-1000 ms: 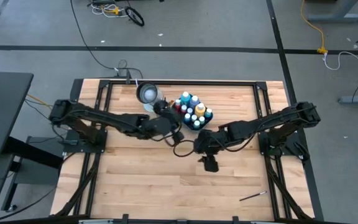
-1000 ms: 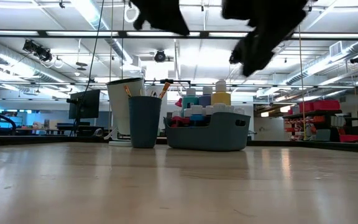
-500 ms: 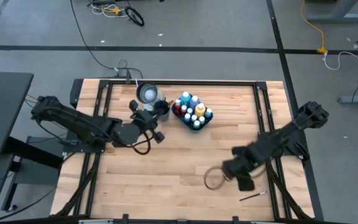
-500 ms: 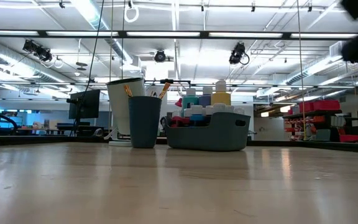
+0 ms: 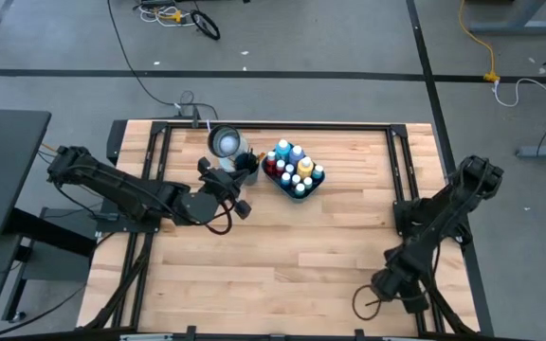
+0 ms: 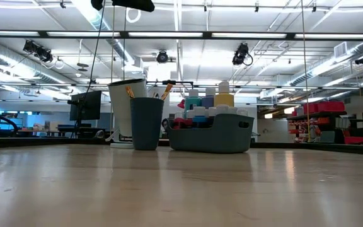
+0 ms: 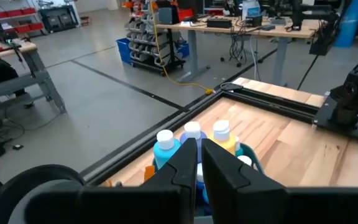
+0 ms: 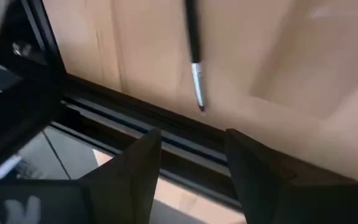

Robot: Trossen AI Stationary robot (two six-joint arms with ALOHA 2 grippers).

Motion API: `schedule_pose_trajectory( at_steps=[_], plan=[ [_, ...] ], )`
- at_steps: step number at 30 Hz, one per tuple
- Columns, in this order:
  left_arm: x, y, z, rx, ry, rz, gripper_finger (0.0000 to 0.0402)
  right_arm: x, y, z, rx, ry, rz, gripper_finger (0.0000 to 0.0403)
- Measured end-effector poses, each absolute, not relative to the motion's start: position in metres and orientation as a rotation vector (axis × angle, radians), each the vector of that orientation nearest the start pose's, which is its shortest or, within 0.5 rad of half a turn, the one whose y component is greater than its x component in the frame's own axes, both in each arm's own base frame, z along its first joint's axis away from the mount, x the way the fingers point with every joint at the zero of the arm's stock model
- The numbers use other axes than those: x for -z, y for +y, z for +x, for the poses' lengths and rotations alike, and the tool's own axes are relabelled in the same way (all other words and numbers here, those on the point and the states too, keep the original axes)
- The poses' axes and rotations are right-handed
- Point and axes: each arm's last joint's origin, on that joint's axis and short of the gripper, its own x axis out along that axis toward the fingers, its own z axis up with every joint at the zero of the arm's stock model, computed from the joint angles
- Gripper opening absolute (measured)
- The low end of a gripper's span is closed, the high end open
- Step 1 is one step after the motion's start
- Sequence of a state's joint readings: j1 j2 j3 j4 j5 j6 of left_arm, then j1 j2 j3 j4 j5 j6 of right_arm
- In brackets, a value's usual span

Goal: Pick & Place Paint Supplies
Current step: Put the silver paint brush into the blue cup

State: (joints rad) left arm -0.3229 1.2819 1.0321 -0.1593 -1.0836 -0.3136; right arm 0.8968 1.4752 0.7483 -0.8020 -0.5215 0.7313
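A thin dark-handled brush (image 8: 193, 43) with a metal ferrule lies on the wood near the table's near right edge. My right gripper (image 8: 191, 155) hangs open just above and short of the brush's tip, tilted downward; in the high view this gripper (image 5: 390, 289) covers the brush. Several small paint bottles (image 5: 292, 169) with pale caps stand in the teal tray (image 6: 212, 133) at the far middle. Beside it stands the dark blue cup (image 6: 146, 123) with brush handles sticking out. My left gripper (image 7: 197, 158) is shut and empty, raised next to the cup (image 5: 245, 175), pointing at the tray.
A white round container (image 5: 224, 142) stands behind the cup at the far edge. The black metal frame rail (image 8: 104, 118) runs along the table's edge right under my right gripper. Bare wood spans the table's middle and near left (image 5: 254, 265).
My right gripper has swung from the table's middle toward the near right corner, sinking and tipping downward until it hangs over the brush. My left gripper has drawn back from the tray toward the table's left and risen a little.
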Motion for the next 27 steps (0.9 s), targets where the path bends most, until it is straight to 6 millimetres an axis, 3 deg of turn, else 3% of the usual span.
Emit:
schedule_pose_trajectory(
  at_steps=[5, 16, 20, 27],
  plan=[
    [-0.322, -0.062, 0.266, -0.792, 0.194, -0.031, 0.003, -0.138, 0.19, 0.115, -0.526, 1.884, 0.153, 0.018],
    [-0.322, -0.062, 0.265, -0.813, 0.174, -0.061, 0.003, -0.116, 0.204, 0.111, -0.543, 1.898, 0.065, 0.0174],
    [-0.322, -0.061, 0.265, -0.814, 0.174, -0.061, 0.003, -0.115, 0.204, 0.11, -0.53, 1.89, 0.039, 0.0138],
    [-0.322, -0.061, 0.265, -0.814, 0.17, -0.07, 0.003, -0.113, 0.204, 0.111, -0.533, 1.871, 0.037, 0.0035]
  ],
)
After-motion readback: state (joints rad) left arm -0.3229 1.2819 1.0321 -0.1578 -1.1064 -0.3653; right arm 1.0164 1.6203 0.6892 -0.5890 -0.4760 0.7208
